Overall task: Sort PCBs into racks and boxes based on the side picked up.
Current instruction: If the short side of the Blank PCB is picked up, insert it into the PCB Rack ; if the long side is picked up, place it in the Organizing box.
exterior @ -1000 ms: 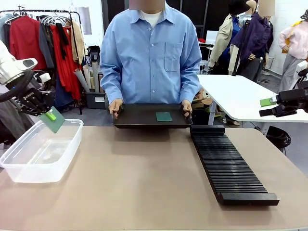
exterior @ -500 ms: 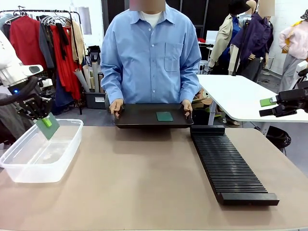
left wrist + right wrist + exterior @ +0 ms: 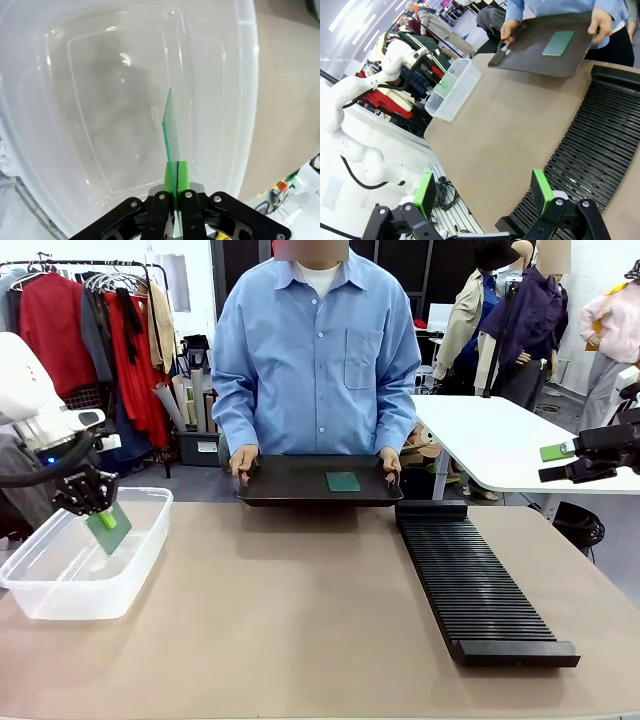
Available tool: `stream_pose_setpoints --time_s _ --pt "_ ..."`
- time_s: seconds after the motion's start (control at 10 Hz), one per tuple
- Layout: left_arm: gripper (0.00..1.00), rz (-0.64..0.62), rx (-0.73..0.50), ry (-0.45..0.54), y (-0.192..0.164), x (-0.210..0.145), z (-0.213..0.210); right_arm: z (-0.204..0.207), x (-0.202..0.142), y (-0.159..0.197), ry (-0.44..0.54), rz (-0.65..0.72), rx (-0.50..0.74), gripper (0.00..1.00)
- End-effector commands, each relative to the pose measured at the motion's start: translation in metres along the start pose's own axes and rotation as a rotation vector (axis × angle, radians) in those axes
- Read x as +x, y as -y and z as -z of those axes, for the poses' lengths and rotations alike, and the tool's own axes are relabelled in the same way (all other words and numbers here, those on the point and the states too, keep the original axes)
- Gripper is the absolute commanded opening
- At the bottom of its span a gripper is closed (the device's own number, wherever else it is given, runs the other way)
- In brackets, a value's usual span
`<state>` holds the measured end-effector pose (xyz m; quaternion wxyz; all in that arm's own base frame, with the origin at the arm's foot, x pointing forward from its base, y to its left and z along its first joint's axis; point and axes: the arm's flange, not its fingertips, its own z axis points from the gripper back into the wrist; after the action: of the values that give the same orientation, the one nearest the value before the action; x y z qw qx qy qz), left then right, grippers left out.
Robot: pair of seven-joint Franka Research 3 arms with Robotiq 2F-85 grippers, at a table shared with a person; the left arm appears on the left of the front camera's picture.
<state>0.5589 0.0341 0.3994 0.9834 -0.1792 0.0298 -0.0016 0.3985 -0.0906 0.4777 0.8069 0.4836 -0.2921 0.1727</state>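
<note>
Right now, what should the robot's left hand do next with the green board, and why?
Probably open the left gripper to drop the PCB: the board hangs pinched on edge, right over the clear box and its open top.

Left gripper (image 3: 104,519), clamped on a PCB (image 3: 117,537), has descended from above the clear box (image 3: 70,602); the board's lower edge now hangs inside it
</note>
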Motion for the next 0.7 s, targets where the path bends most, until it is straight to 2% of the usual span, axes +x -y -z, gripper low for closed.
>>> stream_pose_setpoints --time_s 0.0,0.6 --pt "0.00 0.023 0.003 -0.007 -0.003 0.010 0.007 0.000 0.003 -0.002 0.009 0.005 0.002 1.00" --pt "0.00 0.036 -0.034 -0.007 -0.020 0.024 0.044 0.000 0.003 -0.002 0.009 0.005 0.002 1.00"
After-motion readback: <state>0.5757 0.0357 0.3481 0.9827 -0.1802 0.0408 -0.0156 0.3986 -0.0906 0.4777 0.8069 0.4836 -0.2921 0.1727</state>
